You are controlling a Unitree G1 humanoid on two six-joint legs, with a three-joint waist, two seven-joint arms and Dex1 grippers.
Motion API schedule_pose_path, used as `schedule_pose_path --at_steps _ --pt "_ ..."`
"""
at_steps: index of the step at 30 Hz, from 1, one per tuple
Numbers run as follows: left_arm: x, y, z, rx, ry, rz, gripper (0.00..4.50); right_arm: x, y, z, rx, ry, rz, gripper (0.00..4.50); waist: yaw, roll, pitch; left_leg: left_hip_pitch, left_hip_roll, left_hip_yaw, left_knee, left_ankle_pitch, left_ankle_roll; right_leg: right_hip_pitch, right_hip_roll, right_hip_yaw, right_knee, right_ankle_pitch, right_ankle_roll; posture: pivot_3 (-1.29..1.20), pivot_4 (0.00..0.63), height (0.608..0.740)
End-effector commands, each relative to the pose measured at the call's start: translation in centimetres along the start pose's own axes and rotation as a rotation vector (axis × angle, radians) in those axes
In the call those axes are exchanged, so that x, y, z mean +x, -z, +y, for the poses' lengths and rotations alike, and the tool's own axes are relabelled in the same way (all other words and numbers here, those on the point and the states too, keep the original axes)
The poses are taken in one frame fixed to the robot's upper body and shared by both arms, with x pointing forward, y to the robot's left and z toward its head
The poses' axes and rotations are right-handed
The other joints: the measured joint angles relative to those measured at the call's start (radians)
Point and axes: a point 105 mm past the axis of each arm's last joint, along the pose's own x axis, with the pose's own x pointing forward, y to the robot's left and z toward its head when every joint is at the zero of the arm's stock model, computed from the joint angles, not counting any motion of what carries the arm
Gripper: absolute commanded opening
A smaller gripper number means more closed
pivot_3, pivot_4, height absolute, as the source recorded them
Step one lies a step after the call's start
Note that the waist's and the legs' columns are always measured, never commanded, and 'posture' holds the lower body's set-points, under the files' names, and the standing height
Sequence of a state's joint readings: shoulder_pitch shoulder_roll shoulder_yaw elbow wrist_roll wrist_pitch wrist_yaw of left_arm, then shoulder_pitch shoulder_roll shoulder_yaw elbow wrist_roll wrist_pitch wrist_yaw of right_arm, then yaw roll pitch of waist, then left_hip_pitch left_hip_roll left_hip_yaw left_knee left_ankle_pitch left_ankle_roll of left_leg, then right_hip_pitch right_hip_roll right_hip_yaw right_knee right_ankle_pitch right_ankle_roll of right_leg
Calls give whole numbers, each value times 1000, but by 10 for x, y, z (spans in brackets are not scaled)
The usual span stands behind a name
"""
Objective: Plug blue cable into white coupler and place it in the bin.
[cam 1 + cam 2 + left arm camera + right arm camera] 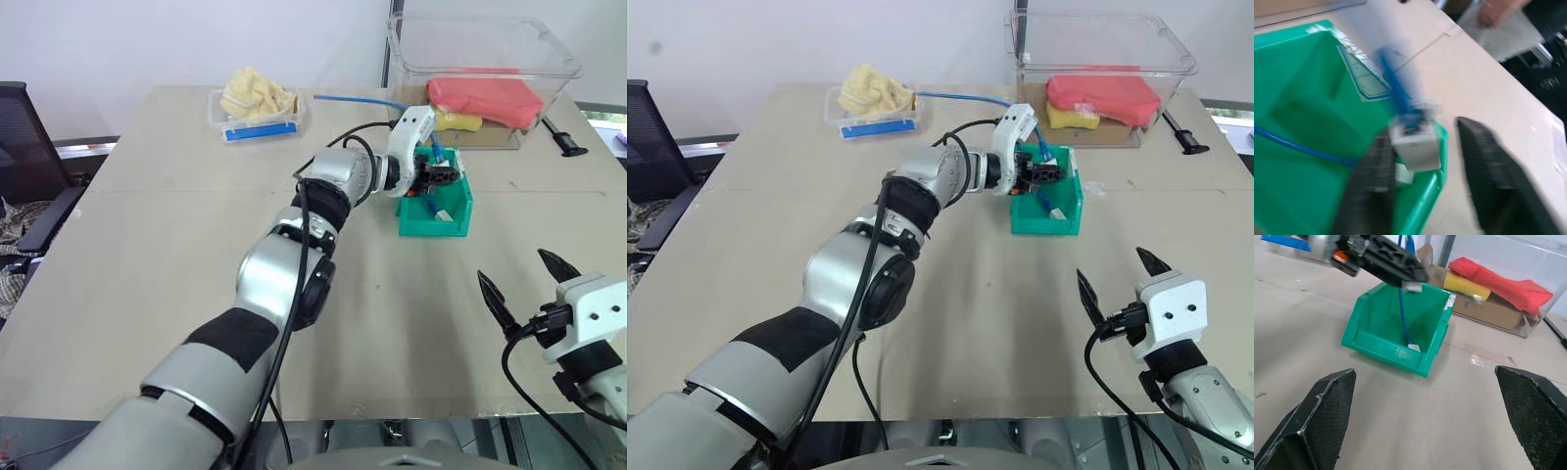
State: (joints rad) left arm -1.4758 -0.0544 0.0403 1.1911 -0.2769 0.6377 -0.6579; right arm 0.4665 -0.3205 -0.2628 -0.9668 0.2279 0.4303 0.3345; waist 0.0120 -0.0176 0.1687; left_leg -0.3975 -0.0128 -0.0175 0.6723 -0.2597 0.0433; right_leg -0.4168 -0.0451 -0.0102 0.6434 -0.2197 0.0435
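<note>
The white coupler [1415,144] sits at the tip of the left gripper [437,174], up over the bin [458,220] in the upper right of centre of the head view. In the left wrist view it lies against one dark finger [1374,181], while the other finger [1488,171] stands clear of it, so the jaws look parted and not clamped on it; that view is smeared, so I'd not swear the coupler isn't resting on the one finger. The blue cable [1396,90] is plugged into the coupler's top, and another run of it curves down inside the bin. From the right wrist view the cable hangs straight from the gripper down to the bin floor.

The right gripper [524,284] hovers low at the lower right of the head view, well apart from the bin, its two fingers spread wide with nothing between them.

Behind the bin, at the upper right, stands a large clear tub [549,59] with a red cloth [485,98], a yellow sponge [458,121] and a cardboard piece inside. At upper centre-left a shallow clear tray [217,106] holds a pale crumpled rag [257,94]. A person's hand [1496,11] shows past the table [147,245] edge
</note>
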Motion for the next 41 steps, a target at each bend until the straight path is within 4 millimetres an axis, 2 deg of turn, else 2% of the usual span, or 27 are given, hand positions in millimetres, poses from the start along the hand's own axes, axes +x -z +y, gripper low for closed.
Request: schedule_pose_path --at_steps 1,3,4,9,14,19,22,27,33,36,41 --pt "-1 -20 -9 24 3 -40 3496 -3 -16 2 -27 16 -63 4500 0 0 0 0 0 0 0 0 0 0 0 0 0 0 0 0 150 740" --pt "-3 -20 -9 8 11 -29 4328 -4 -17 1 -27 20 -63 4500 0 0 0 0 0 0 0 0 0 0 0 0 0 0 0 0 150 740" --pt "-7 -21 -9 0 28 -20 4441 -4 -16 1 -30 22 -60 4500 0 0 0 0 0 0 0 0 0 0 0 0 0 0 0 0 150 740" --pt "-37 -23 -2 -43 132 -23 4441 -4 -15 -3 -47 4 -48 4500 -12 0 0 1 0 1 0 0 0 0 -1 1 1 0 0 0 150 740" --pt "-87 -14 -1 -14 199 -131 4441 -3 -10 -9 -68 -54 -23 4500 -23 1 0 2 3 1 -1 0 0 0 -1 2 2 2 -4 0 150 740" --pt "-130 12 8 209 107 -269 4441 2 -10 -19 -82 -103 -16 4500 -18 1 0 3 4 1 -1 0 -1 0 -4 7 3 3 -5 0 150 740" --pt "-156 45 14 411 79 -266 4441 2 -8 -24 -99 -150 2 4500 -12 3 -1 4 4 1 -1 1 -1 1 -6 7 3 3 -5 0 150 740" --pt "-185 91 20 510 75 -212 4441 -7 1 -39 -115 -198 58 4500 7 3 -1 4 3 3 -1 0 -1 1 -7 7 3 1 -10 0 150 740" --pt "-213 122 26 484 6 -167 4441 -23 16 -54 -114 -229 135 4500 6 2 -1 4 3 4 0 0 0 3 -9 7 0 1 -10 0 150 740" --pt "-235 142 30 475 -17 -103 4441 -38 23 -58 -115 -244 180 4500 1 3 -2 4 4 4 0 0 0 3 -8 6 0 1 -10 0 150 740" --pt "-254 156 31 442 -29 -53 4441 -48 29 -65 -115 -235 213 4500 2 3 -2 6 6 5 -2 0 0 3 -8 6 0 0 -9 0 150 740"
